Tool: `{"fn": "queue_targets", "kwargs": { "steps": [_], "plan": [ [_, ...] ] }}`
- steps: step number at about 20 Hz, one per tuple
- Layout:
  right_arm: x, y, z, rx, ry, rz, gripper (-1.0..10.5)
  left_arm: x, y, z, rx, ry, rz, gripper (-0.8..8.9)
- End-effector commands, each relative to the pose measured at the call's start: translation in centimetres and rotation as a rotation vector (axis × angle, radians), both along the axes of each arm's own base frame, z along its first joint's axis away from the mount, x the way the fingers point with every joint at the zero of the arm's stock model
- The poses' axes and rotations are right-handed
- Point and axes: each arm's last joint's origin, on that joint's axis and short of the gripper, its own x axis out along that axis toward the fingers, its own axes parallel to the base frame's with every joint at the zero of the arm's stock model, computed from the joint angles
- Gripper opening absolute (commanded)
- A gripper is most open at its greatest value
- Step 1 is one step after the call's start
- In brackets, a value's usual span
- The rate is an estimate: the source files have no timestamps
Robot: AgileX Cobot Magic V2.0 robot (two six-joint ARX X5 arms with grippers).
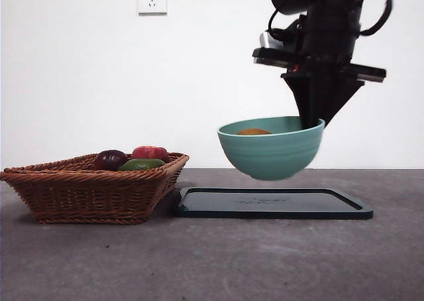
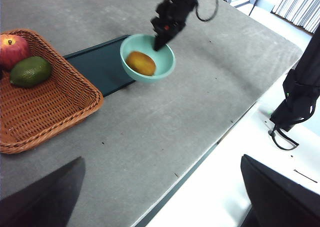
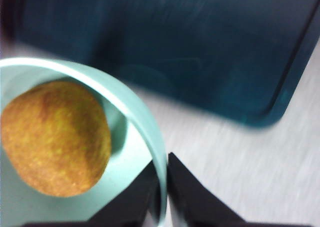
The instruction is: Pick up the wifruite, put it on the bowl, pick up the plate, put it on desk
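**Bowl lifted off the tray, fruit inside**

Above the dark tray [image 1: 274, 203], we have the bowl [image 1: 271, 148] hanging clear in the air, its base not touching anything. Our right gripper [image 3: 162, 187] holds it by the rim, one jaw inside the wall and one outside, closed tight on the thin edge. That pinch at one side explains why the bowl hangs slightly tilted in the front view. We judge the grip is meant to carry the bowl sideways and set it on the desk [image 1: 212, 261] beside the tray.

The wifruite [image 3: 55, 137] lies in the bowl, so that step looks done. It is oval, orange-brown, dull and finely speckled, resting against the inner wall away from the jaws. The bowl is glossy mint-teal with a paler rim.

Our left gripper [image 2: 160, 197] waits well apart near the desk's edge, jaws wide and holding nothing. The wicker basket [image 1: 93, 188] with its other fruit stands beside the tray.
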Motion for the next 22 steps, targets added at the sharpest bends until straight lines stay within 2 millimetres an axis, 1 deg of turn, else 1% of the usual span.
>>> {"fn": "queue_targets", "kwargs": {
  "steps": [1,3,5,7,9,14,15,19,21,22],
  "plan": [
    [3.0,0.1,-0.1,0.017,-0.001,-0.015,0.1,-0.1,0.2,0.4,-0.014,-0.019,-0.009,5.00],
    [5.3,0.3,-0.4,0.045,0.000,-0.025,0.1,-0.1,0.2,0.4,-0.015,-0.019,-0.009,5.00],
    [7.4,0.6,-1.2,0.062,0.004,-0.029,0.1,-0.1,0.2,0.4,-0.014,-0.019,-0.009,5.00],
    [8.7,0.9,-2.2,0.063,0.019,-0.033,0.1,-0.1,0.2,0.4,-0.014,-0.019,-0.008,5.00],
    [9.2,1.2,-3.5,0.060,0.038,-0.008,0.1,-0.1,0.2,0.4,-0.014,-0.019,-0.009,5.00],
    [9.5,1.4,-5.6,0.032,0.107,0.002,0.1,-0.1,0.2,0.4,-0.015,-0.019,-0.009,5.00],
    [9.5,1.4,-5.9,0.026,0.117,0.001,0.1,0.0,0.2,0.4,-0.015,-0.019,-0.009,5.00],
    [9.6,1.6,-5.9,0.033,0.109,-0.003,0.2,0.0,0.2,0.4,-0.015,-0.019,-0.008,5.00],
    [9.6,1.5,-5.8,0.013,0.098,-0.009,2.1,0.0,0.2,0.4,-0.016,-0.020,-0.009,5.00],
    [9.7,1.2,-5.6,-0.029,0.077,-0.022,2.8,0.0,0.2,0.4,-0.016,-0.020,-0.009,5.00]
  ]
}}
